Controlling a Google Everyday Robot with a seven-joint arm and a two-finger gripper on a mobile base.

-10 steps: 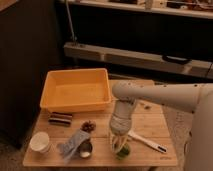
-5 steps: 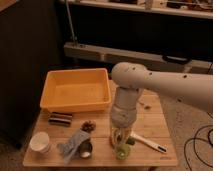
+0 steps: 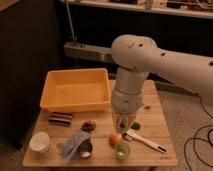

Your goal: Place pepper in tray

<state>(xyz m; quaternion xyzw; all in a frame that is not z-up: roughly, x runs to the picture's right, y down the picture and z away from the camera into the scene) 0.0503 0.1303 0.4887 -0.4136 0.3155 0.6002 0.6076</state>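
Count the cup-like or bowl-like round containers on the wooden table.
3: white cup front left, metal cup front centre, green dish below the shut gripper. Others may be hidden.

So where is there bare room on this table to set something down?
Bare wood shows right of the tray, past the shut gripper, and left of the dark bar. The tray's floor is bare too. The front edge is crowded: white cup, cloth, orange ball, green dish, white utensil.

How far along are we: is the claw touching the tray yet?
Apart. The camera view shows the claw high over the table near the orange ball, with bare wood between it and the tray.
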